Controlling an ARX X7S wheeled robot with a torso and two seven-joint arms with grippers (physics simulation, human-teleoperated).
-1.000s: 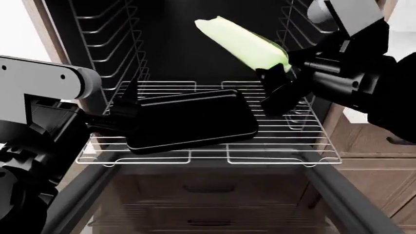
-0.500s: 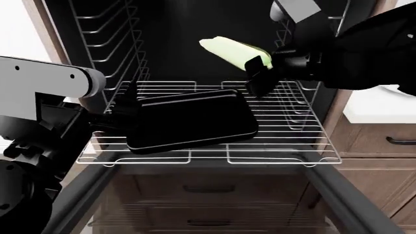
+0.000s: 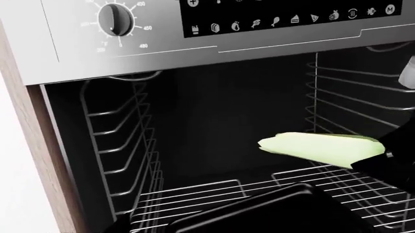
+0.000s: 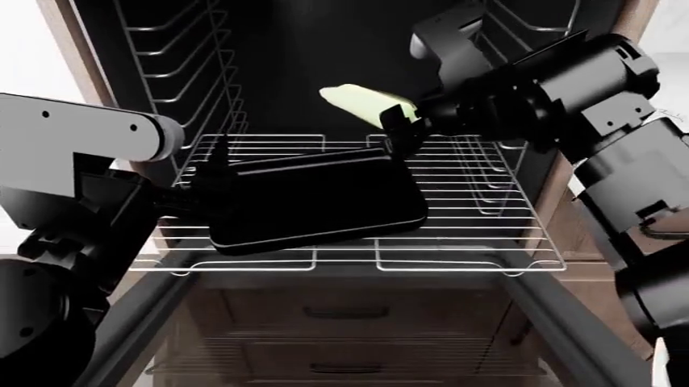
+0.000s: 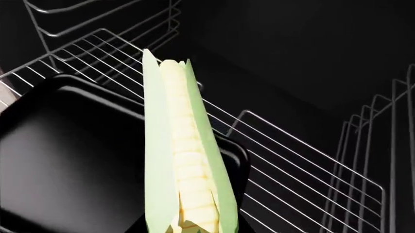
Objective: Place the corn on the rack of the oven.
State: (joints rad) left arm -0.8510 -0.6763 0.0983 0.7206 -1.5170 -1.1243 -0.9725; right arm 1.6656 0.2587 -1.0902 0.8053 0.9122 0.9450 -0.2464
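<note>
The corn (image 4: pixel 361 103), a pale yellow-green cob in its husk, is held by its butt end in my right gripper (image 4: pixel 396 129), which is shut on it. It hangs nearly level above the far right corner of the black baking tray (image 4: pixel 312 201), tip pointing left. The tray lies askew on the pulled-out wire rack (image 4: pixel 473 218) of the oven (image 3: pixel 194 29). The corn also shows in the left wrist view (image 3: pixel 318 145) and the right wrist view (image 5: pixel 184 170). My left gripper (image 4: pixel 210 189) is at the tray's left edge; its jaws are hidden.
Wire rails line the oven's left wall (image 4: pixel 183 72) and right wall (image 4: pixel 506 32). The dark cavity (image 3: pixel 227 111) lies behind the rack. Wooden drawers (image 4: pixel 344 314) sit below, and a wood cabinet (image 4: pixel 614 234) stands at the right.
My right gripper has carried the corn left, lower and deeper toward the oven, from steeply tilted to nearly level. The left arm has shifted slightly right; the tray and rack have not moved.
</note>
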